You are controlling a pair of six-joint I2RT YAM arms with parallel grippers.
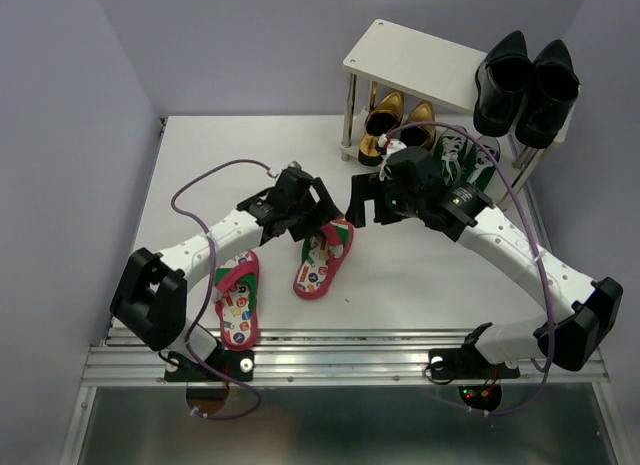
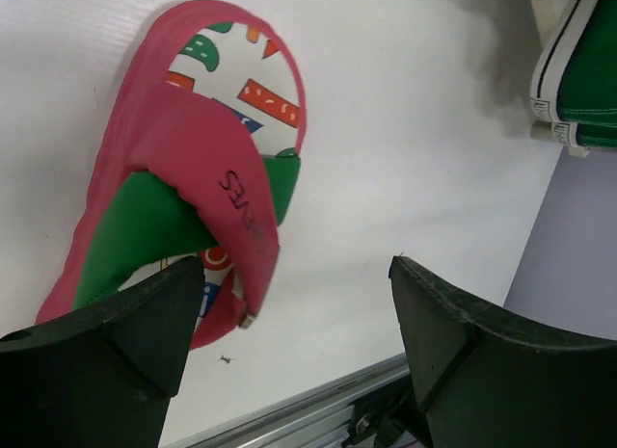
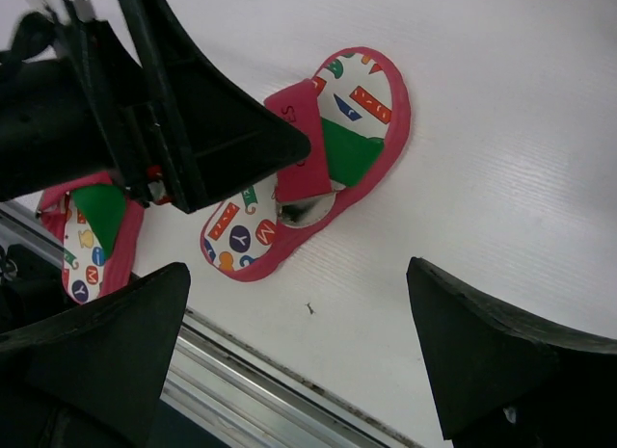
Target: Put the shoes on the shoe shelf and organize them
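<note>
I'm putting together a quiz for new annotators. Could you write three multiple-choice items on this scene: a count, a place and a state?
1. How many flip-flops lie on the table? A) one B) two C) four
2. Where are the black loafers? A) on top of the shoe shelf B) under the shelf C) on the table
3. How do the left gripper's jaws stand? A) shut on a flip-flop B) shut on a black loafer C) open, holding nothing
Answers: 1 B, the top view shows exactly two. 2 A, both sit at its right end. 3 C, a wide gap shows between them.
</note>
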